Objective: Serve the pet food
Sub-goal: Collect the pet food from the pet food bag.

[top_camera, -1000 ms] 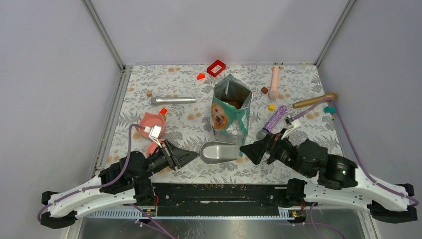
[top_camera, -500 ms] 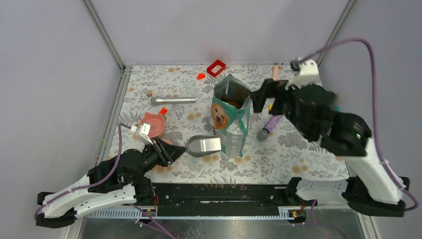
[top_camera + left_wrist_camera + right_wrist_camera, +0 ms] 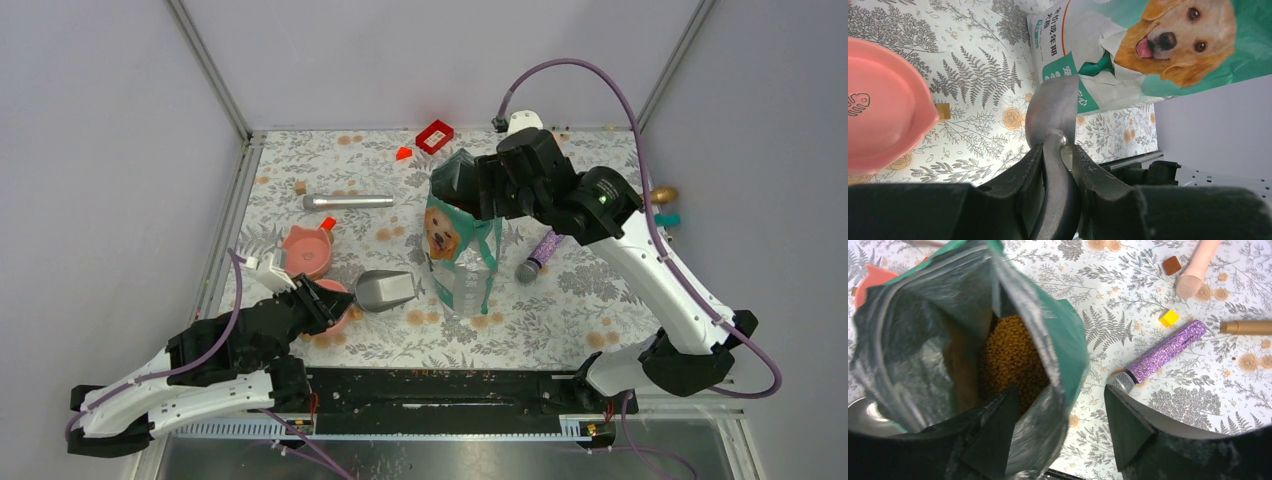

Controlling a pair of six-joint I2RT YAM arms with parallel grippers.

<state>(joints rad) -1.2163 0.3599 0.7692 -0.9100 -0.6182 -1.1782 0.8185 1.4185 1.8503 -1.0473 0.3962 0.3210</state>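
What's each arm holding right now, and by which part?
The left gripper holds the metal scoop by its handle. The right gripper holds nothing: jaws open astride the top edge of the pouch.

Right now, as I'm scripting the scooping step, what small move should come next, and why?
Probably close the right fingers on the pouch rim. Its wall stands between them, one finger inside near the kibble, the other outside and apart. Gripped, the pouch should stay steady while the left fingers bring in the scoop they hold.
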